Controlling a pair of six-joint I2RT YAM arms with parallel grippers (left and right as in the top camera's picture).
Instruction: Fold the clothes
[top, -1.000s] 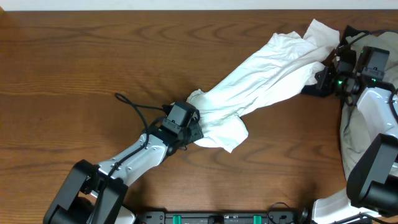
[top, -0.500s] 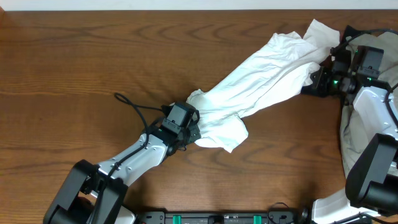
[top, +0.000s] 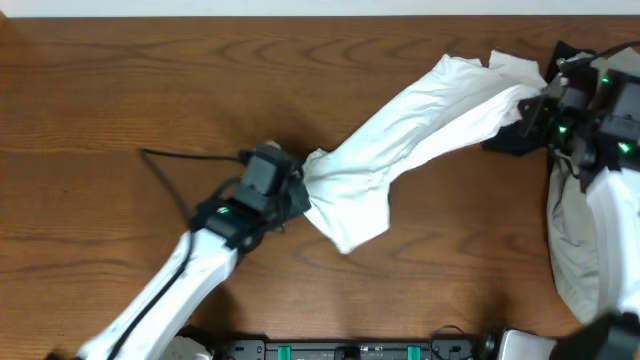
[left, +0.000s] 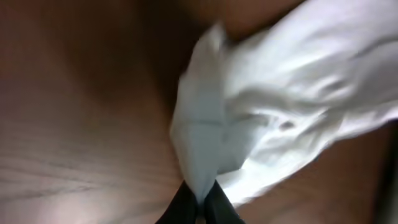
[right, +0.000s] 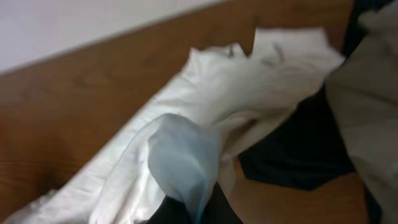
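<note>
White cotton, all wrinkles: the shirt (top: 410, 125) is drawn out into one long band on the wooden table (top: 100, 90). Its long axis runs on a diagonal, from the middle of the table up to the far right corner. At the low end, the left gripper (top: 298, 190) has its fingers pressed together on a bunched corner, with cloth pinched right at the black tips in the wrist view. A loose flap spreads toward the near edge there. At the high end, the right gripper (top: 535, 105) pinches gathered fabric too. Just beside it lies a dark cloth (top: 505, 142), and a grey cloth (top: 570, 235) at the table's right edge
</note>
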